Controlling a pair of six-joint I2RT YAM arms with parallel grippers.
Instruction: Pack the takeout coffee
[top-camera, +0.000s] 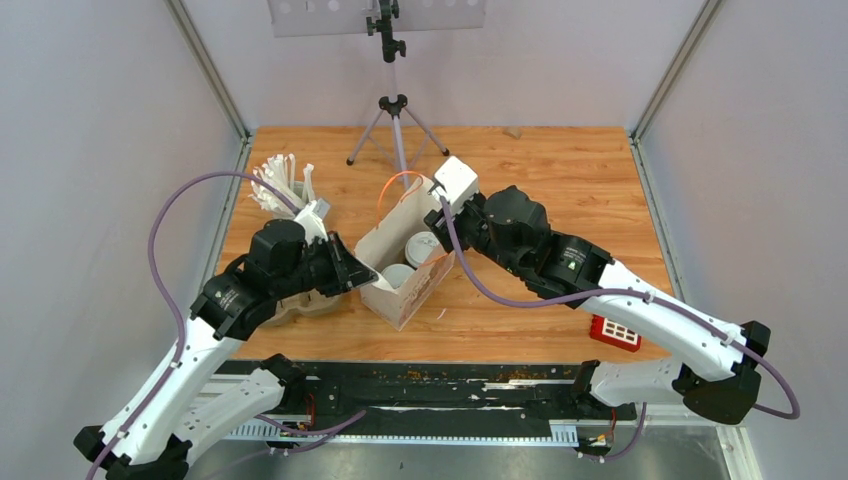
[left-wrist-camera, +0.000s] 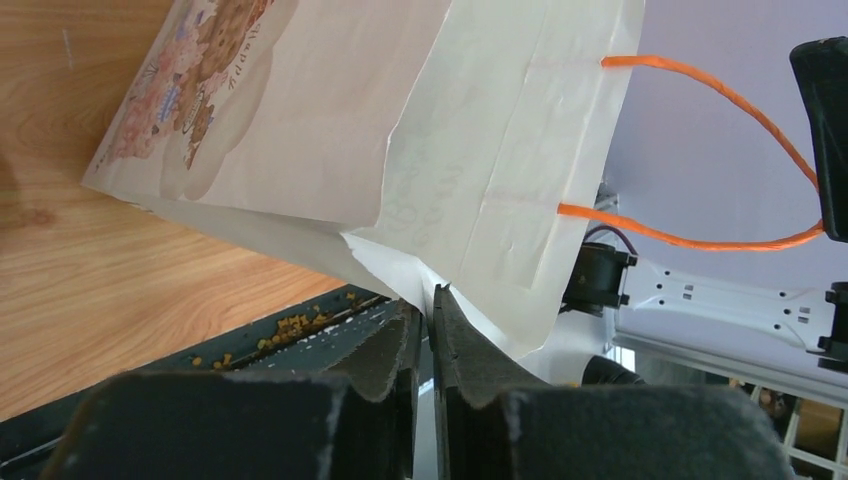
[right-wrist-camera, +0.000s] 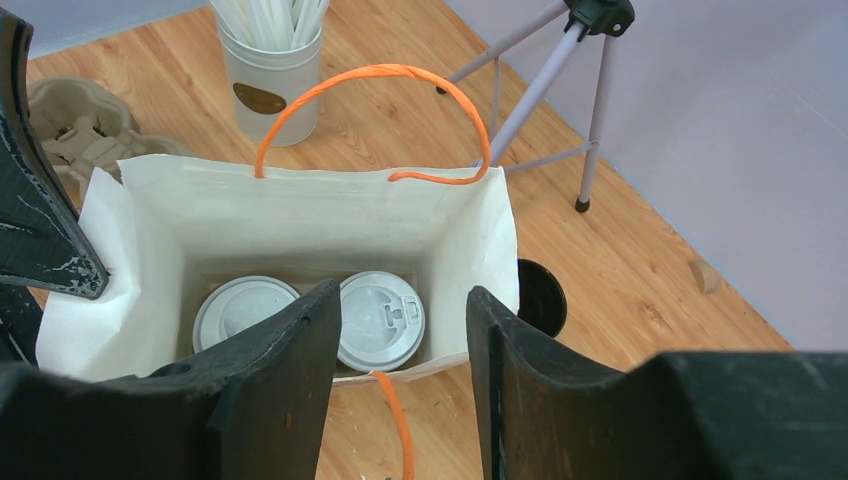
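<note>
A white paper bag (top-camera: 405, 290) with orange handles (right-wrist-camera: 375, 75) stands open at the table's middle. Two takeout coffee cups stand inside it, only their white lids showing (right-wrist-camera: 246, 310) (right-wrist-camera: 385, 318), also in the top view (top-camera: 423, 247) (top-camera: 398, 275). My left gripper (top-camera: 355, 272) is shut on the bag's left rim (left-wrist-camera: 432, 300); its finger shows in the right wrist view (right-wrist-camera: 40, 200). My right gripper (right-wrist-camera: 402, 300) is open and empty above the bag's near rim (top-camera: 437, 222). A dark round cup mouth (right-wrist-camera: 540, 295) sits on the table just outside the bag's right wall.
A white cup of straws (top-camera: 285, 190) (right-wrist-camera: 270, 70) and a brown pulp carrier tray (top-camera: 300, 300) (right-wrist-camera: 75, 120) stand left of the bag. A tripod (top-camera: 395, 120) (right-wrist-camera: 560, 70) stands behind it. A red block (top-camera: 614, 333) lies at the front right.
</note>
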